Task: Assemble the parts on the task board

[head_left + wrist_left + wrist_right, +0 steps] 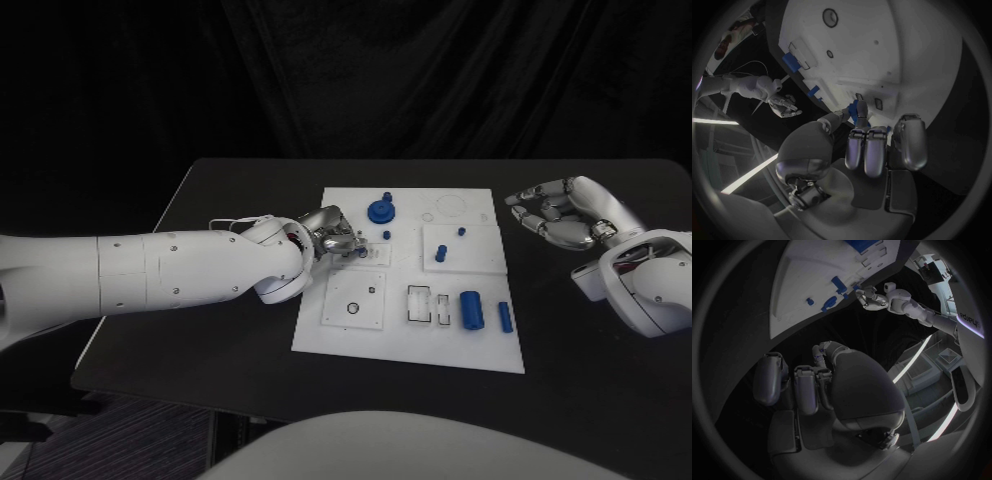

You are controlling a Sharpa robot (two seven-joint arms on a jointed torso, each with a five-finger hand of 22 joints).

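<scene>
I see the black desk (216, 200) carrying one thing directly: the white task board (418, 345), lying flat across its middle, nearer my side.

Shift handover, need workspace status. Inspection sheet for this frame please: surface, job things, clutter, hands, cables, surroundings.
Surface: black table, task board lying flat at its middle.
Job's things: blue round part standing near the board's far edge; blue cylinder and blue bar lying near its near right corner.
Clutter: nothing seen.
Hands: left hand at the board's left edge, pinching a small blue part; right hand off the board to its right, fingers curled, holding nothing.
Cables: thin white wire at the left wrist.
Surroundings: dark curtain behind.
</scene>
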